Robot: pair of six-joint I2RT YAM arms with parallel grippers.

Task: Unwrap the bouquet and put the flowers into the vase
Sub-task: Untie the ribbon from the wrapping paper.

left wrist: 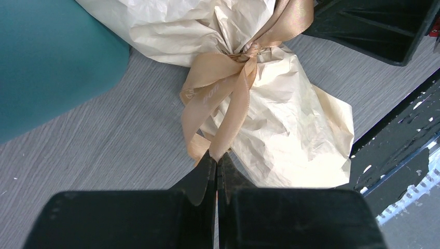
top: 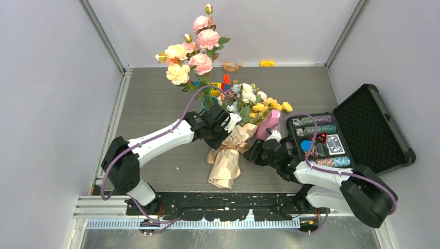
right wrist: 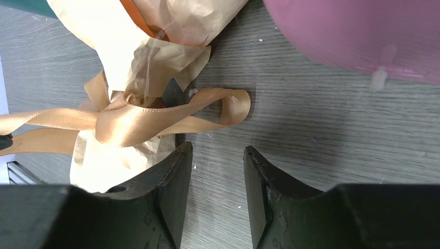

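Low in the left wrist view, the left end effector (left wrist: 217,162) is clamped on the ribbon (left wrist: 228,98) tail; the right end effector (right wrist: 218,171) is held half-spread, empty, beside the loop. With the bouquet (top: 228,166) lying mid-frame on the desk (top: 155,104), the tail should be drawn out steadily.

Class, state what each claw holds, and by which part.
Left claw pinches the tan ribbon by a loose tail end; right claw holds nothing.

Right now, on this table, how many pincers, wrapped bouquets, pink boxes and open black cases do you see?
Pincers, left pincer and right pincer: 2
Wrapped bouquet: 1
Pink box: 1
Open black case: 1
Total: 5
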